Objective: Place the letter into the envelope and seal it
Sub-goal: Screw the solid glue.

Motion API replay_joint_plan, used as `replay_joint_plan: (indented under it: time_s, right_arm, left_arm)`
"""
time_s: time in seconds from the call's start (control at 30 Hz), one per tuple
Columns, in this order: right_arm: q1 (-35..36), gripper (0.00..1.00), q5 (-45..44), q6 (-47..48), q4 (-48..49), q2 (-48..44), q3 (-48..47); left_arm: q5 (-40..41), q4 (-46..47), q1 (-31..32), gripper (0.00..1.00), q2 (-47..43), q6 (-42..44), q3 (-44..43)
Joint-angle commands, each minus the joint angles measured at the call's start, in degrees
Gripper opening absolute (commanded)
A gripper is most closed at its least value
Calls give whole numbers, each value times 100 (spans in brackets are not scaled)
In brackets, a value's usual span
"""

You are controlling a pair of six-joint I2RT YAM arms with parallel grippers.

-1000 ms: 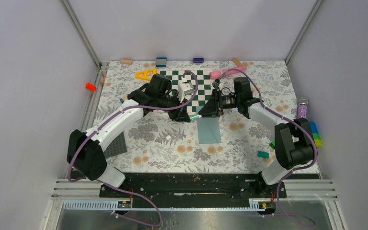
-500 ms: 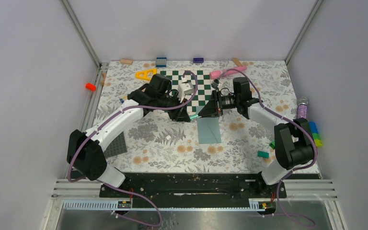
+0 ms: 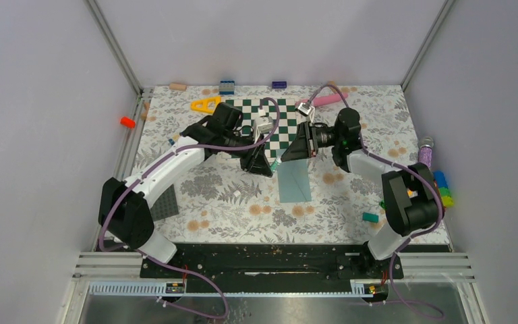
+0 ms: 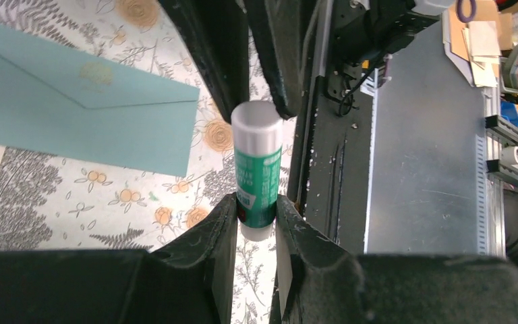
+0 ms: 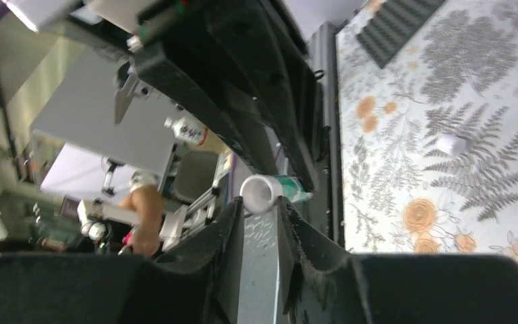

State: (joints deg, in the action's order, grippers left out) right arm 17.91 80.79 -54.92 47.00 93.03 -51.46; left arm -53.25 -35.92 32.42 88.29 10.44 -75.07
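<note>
The left gripper (image 4: 256,202) clamps a green glue stick (image 4: 259,172); the right gripper (image 5: 260,204) pinches its white cap (image 5: 257,191), hiding one end of the teal envelope (image 3: 294,183) on the floral tablecloth (image 3: 229,202).

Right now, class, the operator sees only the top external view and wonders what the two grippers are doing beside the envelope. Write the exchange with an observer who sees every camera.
Operator: What is between the grippers?
Observer: A green glue stick; the left gripper is clamped on its lower body.
Operator: And the other arm?
Observer: The right gripper pinches the white cap, which is on the stick, not yet pulled off.
Operator: Is the envelope open?
Observer: It looks closed; the triangular flap lies flat against it.
</note>
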Motion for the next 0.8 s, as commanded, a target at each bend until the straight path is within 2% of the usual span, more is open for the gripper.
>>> replay_joint_plan:
  time_s: [0.0,0.07,0.13,0.17,0.2,0.23,0.33,0.63,0.7,0.77]
  right_arm:
    - [84,28,908,-2573,3614,540,-616]
    - [81,32,1121,-2651,3617,727,-751]
    - [75,48,1187,-2734,3613,811,-793]
    - [66,60,1173,-2862,3614,812,-798]
    - [57,89,1134,-2953,3610,791,-789]
    - [36,98,1111,-3202,3593,796,-819]
    - [-147,99,1078,-4258,3601,935,-942]
    - [-1070,100,1157,-5128,3573,534,-600]
    - [-1376,100,751,-5332,3457,495,-489]
    - [-1987,100,-446,-4636,2630,-80,-30]
  left_arm:
    - [-197,-20,51,0,88,84,-112]
    - [-163,-20,53,0,55,73,-106]
    - [-129,-20,53,0,28,77,-94]
    - [-82,-20,52,0,4,81,-85]
    - [-33,-20,53,0,-15,80,-80]
    - [14,-20,53,0,-37,81,-73]
    - [105,7,51,0,-110,74,-53]
    - [646,68,74,0,-563,206,-2]
    - [875,96,92,0,-724,249,29]
    - [1059,175,114,0,-878,272,88]
